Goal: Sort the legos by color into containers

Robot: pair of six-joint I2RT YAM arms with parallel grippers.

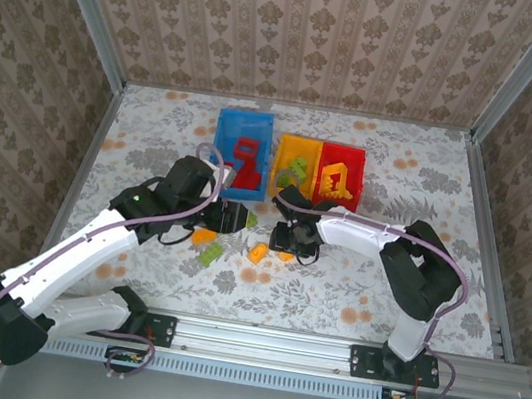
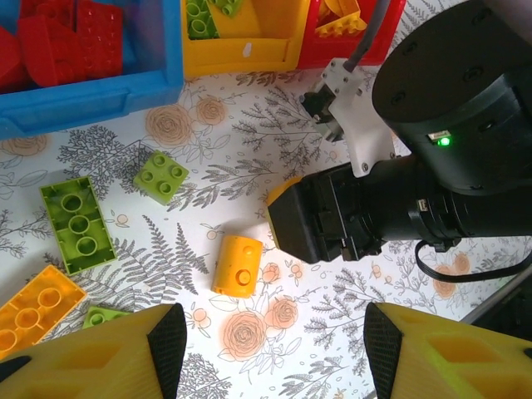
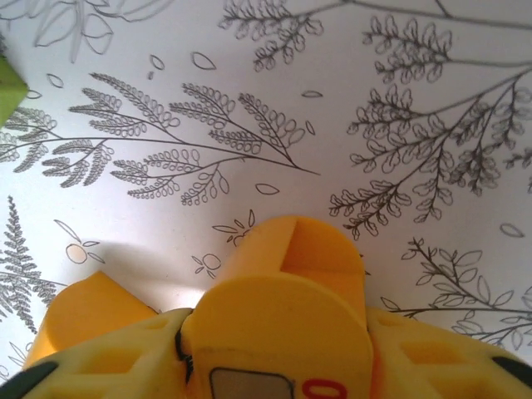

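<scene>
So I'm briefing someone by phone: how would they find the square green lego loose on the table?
Find the blue bin at the far side of the table. Among the loose legos before its near wall, the square green lego shows four studs; the long green lego beside it shows three round holes.

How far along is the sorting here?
Done: red bricks sit in the blue bin, green ones in the yellow bin, yellow ones in the red bin. In progress: the right gripper is closing on a yellow brick. Remaining: loose green and yellow bricks on the table.

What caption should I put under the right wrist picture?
Orange-yellow plastic brick between the right yellow fingers, over leaf-print table.
</scene>
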